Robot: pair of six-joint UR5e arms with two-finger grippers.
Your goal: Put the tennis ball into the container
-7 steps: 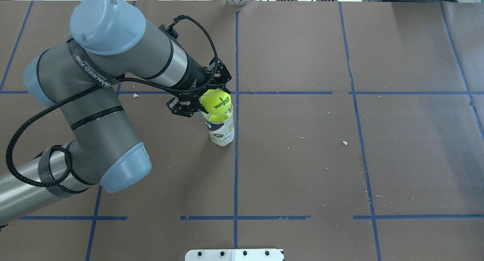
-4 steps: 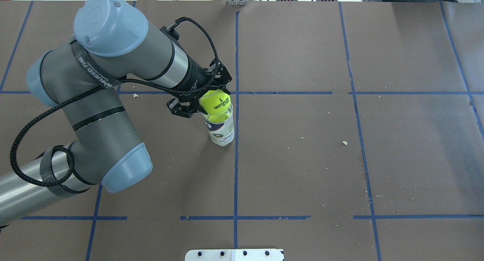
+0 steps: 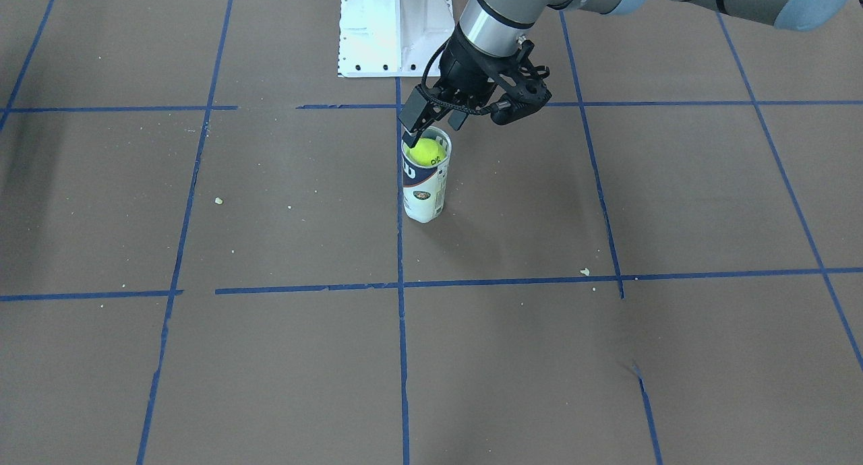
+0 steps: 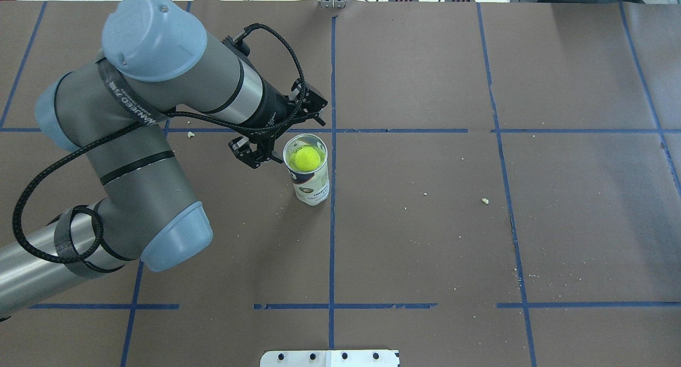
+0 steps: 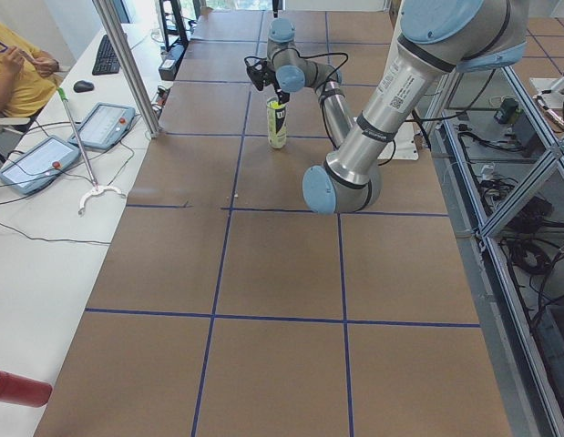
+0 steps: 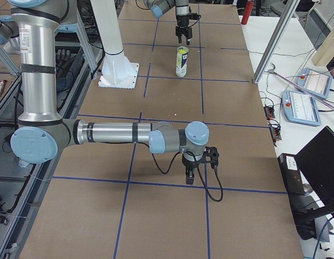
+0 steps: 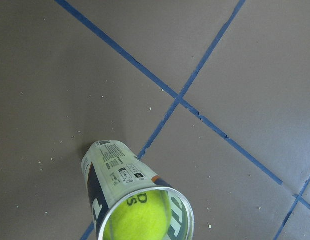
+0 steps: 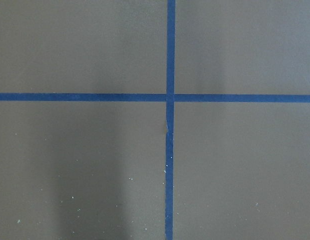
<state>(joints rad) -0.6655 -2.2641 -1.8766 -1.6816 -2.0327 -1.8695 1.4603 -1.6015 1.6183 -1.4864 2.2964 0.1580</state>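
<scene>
Left tool [image 3: 432, 132] wide, empty, above container [image 3: 423, 190].

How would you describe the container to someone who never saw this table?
On the brown table with blue tape lines, look by the left end effector. The container stands there: an upright clear tube, white and navy label, alone in holding a yellow-green tennis ball.
</scene>
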